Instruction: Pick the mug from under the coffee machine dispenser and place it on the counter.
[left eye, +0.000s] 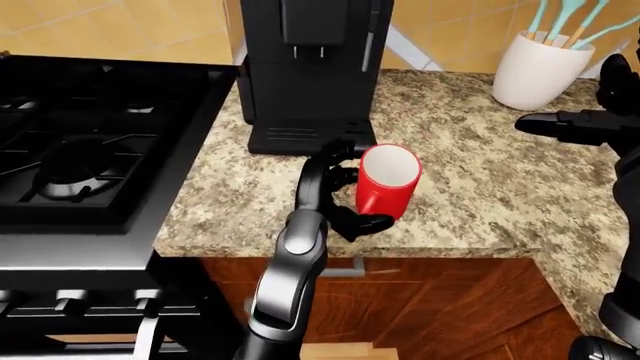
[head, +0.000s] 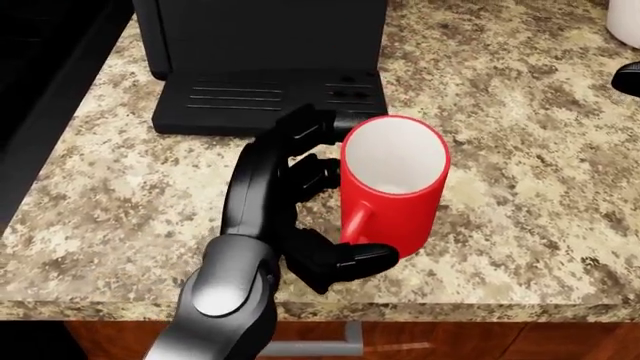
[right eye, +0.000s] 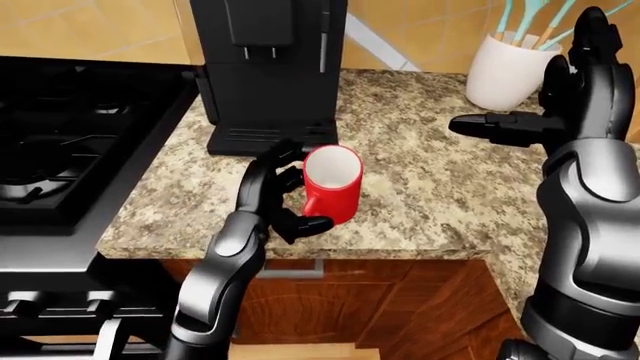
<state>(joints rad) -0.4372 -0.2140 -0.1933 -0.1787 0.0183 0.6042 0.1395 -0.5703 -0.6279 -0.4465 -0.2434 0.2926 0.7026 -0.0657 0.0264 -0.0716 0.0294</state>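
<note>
It was a home kitchen: a black coffee machine (left eye: 305, 71) stood on a granite tabletop (left eye: 470, 187), a gas stove (left eye: 90, 142) left of it, a utensil crock (left eye: 538, 71) to its right, wooden cabinets (left eye: 430, 300) below.

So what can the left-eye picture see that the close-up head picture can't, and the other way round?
The left-eye view shows more of the stove at its left, the white utensil holder at top right, the coffee machine's upper body and the right hand raised, holding nothing. The head view shows the red mug's pale inside and the drip tray's slots closer up. Both show the left hand closed round the mug, clear of the machine, over the speckled counter.
</note>
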